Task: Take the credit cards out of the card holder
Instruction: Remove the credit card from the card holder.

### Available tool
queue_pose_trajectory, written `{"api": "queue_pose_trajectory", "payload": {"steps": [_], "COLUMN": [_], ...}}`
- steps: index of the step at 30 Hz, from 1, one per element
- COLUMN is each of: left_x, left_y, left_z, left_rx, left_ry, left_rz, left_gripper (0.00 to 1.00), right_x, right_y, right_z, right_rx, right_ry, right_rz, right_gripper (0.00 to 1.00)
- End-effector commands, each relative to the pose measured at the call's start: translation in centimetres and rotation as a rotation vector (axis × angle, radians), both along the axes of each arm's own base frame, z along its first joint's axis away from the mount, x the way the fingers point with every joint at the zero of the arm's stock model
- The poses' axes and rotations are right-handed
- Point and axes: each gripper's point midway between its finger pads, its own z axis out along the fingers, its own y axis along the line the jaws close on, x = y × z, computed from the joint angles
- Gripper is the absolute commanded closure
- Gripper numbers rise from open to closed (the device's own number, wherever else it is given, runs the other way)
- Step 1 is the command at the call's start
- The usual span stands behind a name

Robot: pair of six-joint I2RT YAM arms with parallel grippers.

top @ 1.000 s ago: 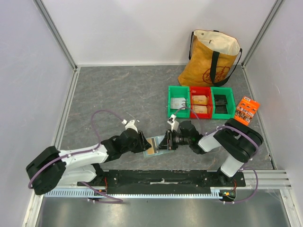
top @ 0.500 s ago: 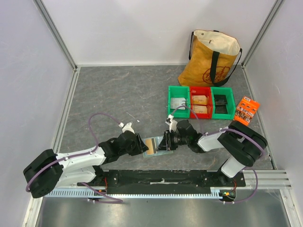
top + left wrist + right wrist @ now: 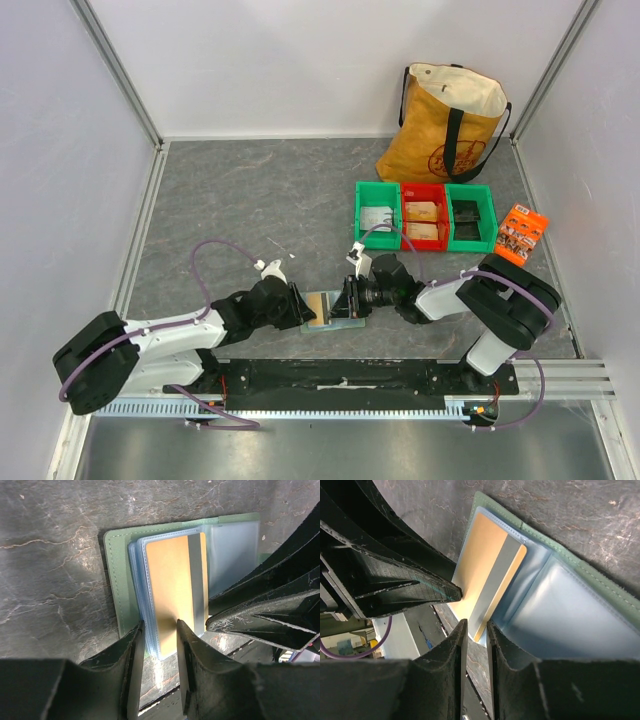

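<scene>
**Top view.** The left gripper (image 3: pixel 303 306) and right gripper (image 3: pixel 347 299) meet nose to nose over the card holder (image 3: pixel 338 318). It lies open and flat on the desk (image 3: pixel 250 200), close to the near edge and between the two arms. A tan-gold card (image 3: pixel 319 305) shows on its left half. Working from opposite sides probably lets one arm steady the holder while the other draws the card.

**Left wrist view.** The left gripper (image 3: pixel 160 626) has its jaws apart, the tips over the left edge of the tan-gold card (image 3: pixel 172 585). The card is wider than the gap, so it is not clamped; the tips more likely pin the sleeve stack down. The card holder (image 3: pixel 116 575) frames it in pale green, with clear sleeves (image 3: pixel 232 545) beside it. The right gripper's fingers (image 3: pixel 250 610) crowd in opposite.

**Right wrist view.** The right gripper (image 3: pixel 476 630) shows a narrow gap between its jaws, aimed at an exposed corner of the tan-gold card (image 3: pixel 485 555). It seems lined up to nip that edge, but no grip is seen. The card holder (image 3: pixel 520 527) borders the far side, and the left gripper's fingers (image 3: pixel 405 587) face in.
</scene>
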Motion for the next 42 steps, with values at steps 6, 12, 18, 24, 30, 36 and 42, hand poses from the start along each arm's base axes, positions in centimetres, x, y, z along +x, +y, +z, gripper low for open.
{"api": "queue_pose_trajectory", "payload": {"steps": [6,12,18,24,30,36,42], "left_x": [0.2,0.2,0.5,1.0,1.7,1.0,0.3], "left_y": [-0.9,-0.1,0.0,-1.3,-1.6,-0.2,1.2], "left_z": [1.4,1.4,2.9,4.4,2.6,-0.9,-2.8], "left_rx": [-0.073,-0.065,-0.109,-0.132,-0.056,0.035,0.09], "left_ry": [-0.009,-0.018,-0.058,-0.097,-0.082,-0.002,0.031], "left_rz": [0.001,0.036,0.05,0.0,-0.008,0.025,0.05], "left_gripper": [0.66,0.66,0.66,0.66,0.69,0.84,0.93], "right_x": [0.2,-0.1,-0.1,-0.5,-0.4,-0.3,0.1], "right_y": [1.3,0.7,-0.1,0.0,-0.1,-0.9,-1.9], "right_z": [2.2,1.8,0.7,-1.1,-1.4,-1.8,-2.3], "right_rx": [0.08,0.086,0.101,0.115,0.128,0.088,0.001], "right_ry": [-0.03,-0.012,0.037,0.117,0.137,0.134,0.099], "right_rz": [0.03,0.017,0.004,0.018,0.012,-0.002,-0.007], "right_gripper": [0.79,0.96,1.0,1.0,1.0,1.0,0.99]}}
